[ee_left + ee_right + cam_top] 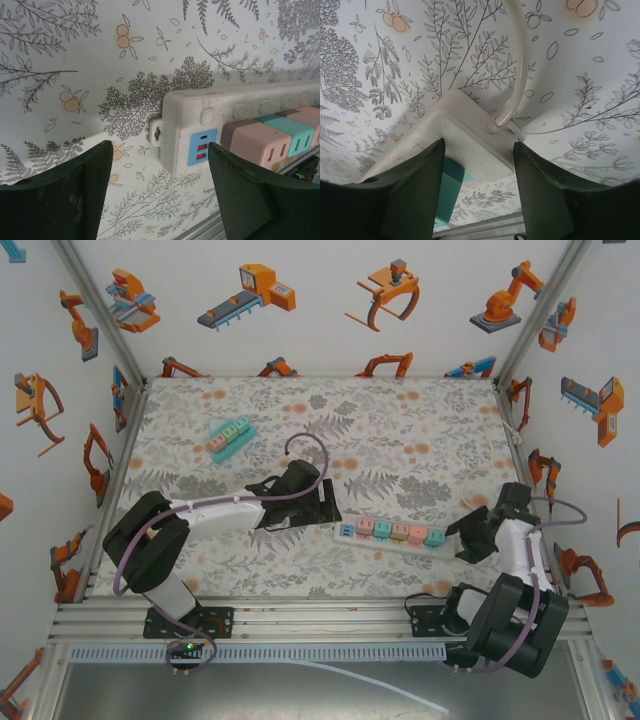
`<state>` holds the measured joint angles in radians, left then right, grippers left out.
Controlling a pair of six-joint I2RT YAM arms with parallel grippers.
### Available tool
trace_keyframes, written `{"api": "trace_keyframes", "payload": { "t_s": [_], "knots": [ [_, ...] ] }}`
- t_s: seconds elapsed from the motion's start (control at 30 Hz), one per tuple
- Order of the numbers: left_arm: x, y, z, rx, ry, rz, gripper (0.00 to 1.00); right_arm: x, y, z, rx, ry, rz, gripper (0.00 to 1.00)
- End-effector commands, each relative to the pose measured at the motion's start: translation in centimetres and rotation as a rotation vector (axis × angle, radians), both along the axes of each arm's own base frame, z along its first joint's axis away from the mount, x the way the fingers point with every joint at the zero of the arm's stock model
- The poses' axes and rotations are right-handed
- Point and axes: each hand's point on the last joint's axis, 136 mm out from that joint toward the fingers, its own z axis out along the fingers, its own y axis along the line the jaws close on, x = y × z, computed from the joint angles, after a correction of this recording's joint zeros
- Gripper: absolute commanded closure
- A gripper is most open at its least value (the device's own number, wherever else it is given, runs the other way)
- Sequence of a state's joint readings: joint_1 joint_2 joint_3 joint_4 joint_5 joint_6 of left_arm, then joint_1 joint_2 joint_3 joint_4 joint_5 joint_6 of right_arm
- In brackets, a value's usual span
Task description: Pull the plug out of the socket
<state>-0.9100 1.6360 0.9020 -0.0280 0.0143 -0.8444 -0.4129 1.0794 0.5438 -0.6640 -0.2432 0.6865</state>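
Note:
A white power strip (390, 533) lies across the near middle of the table, carrying a row of pink and teal plugs (400, 531). My left gripper (325, 508) hovers at its left end, open. In the left wrist view the gripper (160, 192) is empty; beyond its fingers are the strip's end (185, 120), its blue USB panel (204, 145) and a pink plug (255, 145). My right gripper (467, 537) is at the cord end. In the right wrist view its open fingers (415, 190) straddle the strip's end (475, 145), beside a teal plug (451, 185) and the white cord (520, 65).
A second, smaller teal strip with plugs (231, 437) lies at the back left. The white cord (515, 430) runs along the right wall. The aluminium rail (320, 615) borders the near edge just in front of the strip. Walls enclose the table on three sides.

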Motion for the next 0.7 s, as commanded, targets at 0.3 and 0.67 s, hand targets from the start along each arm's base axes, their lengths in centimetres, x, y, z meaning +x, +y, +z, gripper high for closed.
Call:
{"api": "trace_keyframes", "payload": {
  "t_s": [0.3, 0.67],
  "knots": [
    [-0.5, 3.7, -2.3, 0.115, 0.011, 0.116, 0.36, 0.8, 3.9, 0.8, 0.037, -0.078, 0.01, 0.52],
    [3.2, 5.6, -1.8, 0.119, -0.107, 0.173, 0.45, 5.3, 8.1, 1.5, -0.071, -0.076, 0.284, 0.51]
  ]
}}
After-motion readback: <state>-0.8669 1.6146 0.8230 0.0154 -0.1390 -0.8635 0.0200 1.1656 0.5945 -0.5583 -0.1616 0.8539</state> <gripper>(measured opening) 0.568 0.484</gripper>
